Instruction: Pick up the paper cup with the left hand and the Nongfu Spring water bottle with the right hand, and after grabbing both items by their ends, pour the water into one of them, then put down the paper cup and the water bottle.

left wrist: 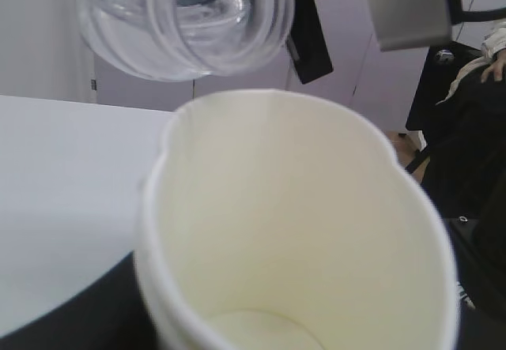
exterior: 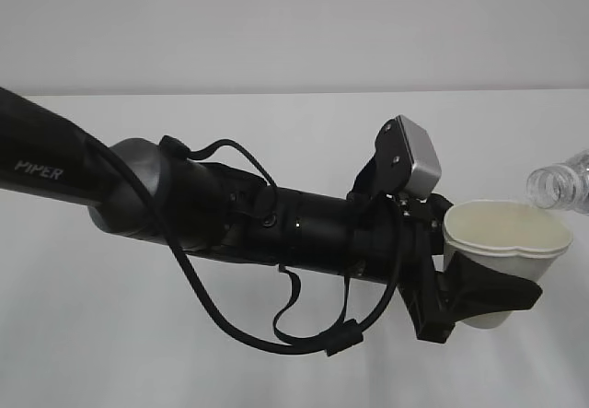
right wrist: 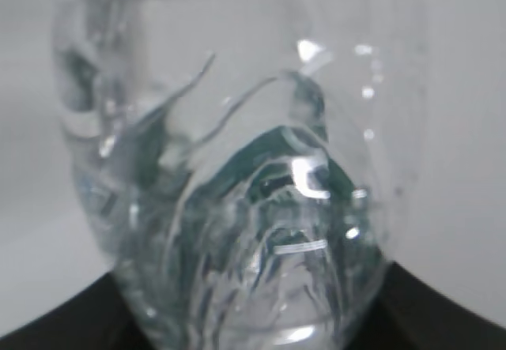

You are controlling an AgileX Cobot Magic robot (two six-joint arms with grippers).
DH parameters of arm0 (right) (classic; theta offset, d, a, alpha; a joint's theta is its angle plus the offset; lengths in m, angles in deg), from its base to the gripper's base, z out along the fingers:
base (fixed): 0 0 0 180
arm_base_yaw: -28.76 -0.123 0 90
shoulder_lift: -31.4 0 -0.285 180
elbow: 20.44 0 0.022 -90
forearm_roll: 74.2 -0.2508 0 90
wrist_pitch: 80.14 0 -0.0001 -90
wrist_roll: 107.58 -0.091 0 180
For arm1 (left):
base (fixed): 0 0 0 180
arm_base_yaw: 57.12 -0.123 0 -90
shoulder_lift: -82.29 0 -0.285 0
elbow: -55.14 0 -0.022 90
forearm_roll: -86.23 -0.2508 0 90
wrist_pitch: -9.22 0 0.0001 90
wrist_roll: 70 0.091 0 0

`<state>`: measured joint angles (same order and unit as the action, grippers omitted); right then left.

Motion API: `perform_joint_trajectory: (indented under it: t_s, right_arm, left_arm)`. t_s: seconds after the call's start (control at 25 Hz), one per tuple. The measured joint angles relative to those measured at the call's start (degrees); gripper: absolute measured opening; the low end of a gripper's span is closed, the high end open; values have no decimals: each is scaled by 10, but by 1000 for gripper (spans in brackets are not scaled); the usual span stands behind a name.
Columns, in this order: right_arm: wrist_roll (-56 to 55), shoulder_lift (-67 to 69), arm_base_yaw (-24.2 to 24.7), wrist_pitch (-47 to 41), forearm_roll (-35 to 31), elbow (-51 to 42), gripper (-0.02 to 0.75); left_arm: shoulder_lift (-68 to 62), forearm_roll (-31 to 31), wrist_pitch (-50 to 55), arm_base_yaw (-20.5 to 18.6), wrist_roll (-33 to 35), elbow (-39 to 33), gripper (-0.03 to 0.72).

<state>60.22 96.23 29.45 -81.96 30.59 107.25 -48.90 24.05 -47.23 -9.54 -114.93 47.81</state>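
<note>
The cream paper cup (exterior: 504, 242) is held upright above the white table, its rim squeezed out of round, with my left gripper (exterior: 479, 290) shut on its lower body. In the left wrist view the cup (left wrist: 316, 231) fills the frame and a black finger (left wrist: 75, 314) shows at its lower left. The Nongfu Spring water bottle (exterior: 558, 183) enters from the right edge, lying tilted, its open neck just above and beyond the cup's far rim. From the left wrist the bottle's mouth (left wrist: 186, 18) faces the cup. My right gripper (right wrist: 253, 336) is shut on the bottle (right wrist: 237, 192). I cannot make out any stream of water.
The white table (exterior: 184, 353) runs back to a pale wall. My thick black left arm (exterior: 230, 210), with looping cables, spans the exterior view. In the left wrist view a grey camera box (left wrist: 411, 6) hangs at top right, with dark furniture and a person's hand (left wrist: 496, 62) at the right.
</note>
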Motion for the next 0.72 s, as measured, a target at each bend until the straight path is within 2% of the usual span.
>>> perform_joint_trajectory:
  t_s: [0.72]
  right_arm:
    - [0,0,0,0,0,0,403]
  left_arm:
    - [0,0,4,0,0,0,429]
